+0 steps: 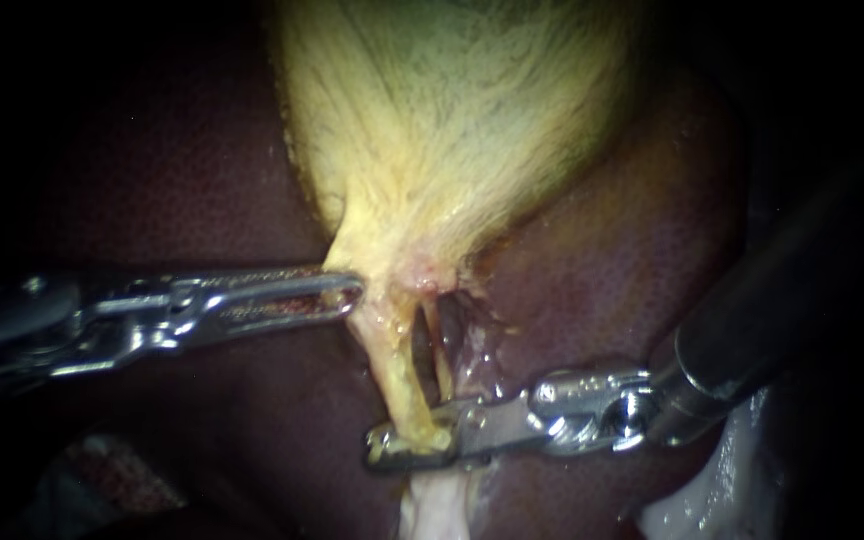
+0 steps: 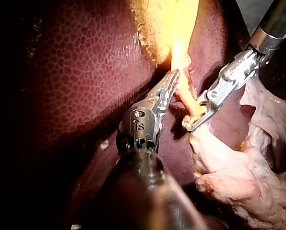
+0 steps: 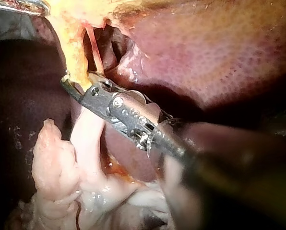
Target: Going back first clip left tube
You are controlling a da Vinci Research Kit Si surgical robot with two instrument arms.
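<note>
The yellow gallbladder (image 1: 452, 110) narrows to a neck above two thin tubes. My left instrument (image 1: 352, 290) comes in from the left, its jaws shut on the edge of the gallbladder's neck; its tip meets the yellow tissue (image 2: 174, 75). The left tube (image 1: 392, 370) runs down into my right instrument (image 1: 407, 448), whose jaws stand open around the tube's lower end (image 2: 193, 120) (image 3: 76, 84). I cannot make out a clip on the tube. The thinner right tube (image 1: 442, 350) lies just beside it.
Dark red liver (image 1: 602, 280) surrounds the gallbladder on both sides. Pale, lumpy tissue (image 1: 432, 505) hangs below the right instrument's jaws and spreads out under its shaft (image 3: 56, 167). A small dark opening (image 1: 457, 325) shows behind the tubes.
</note>
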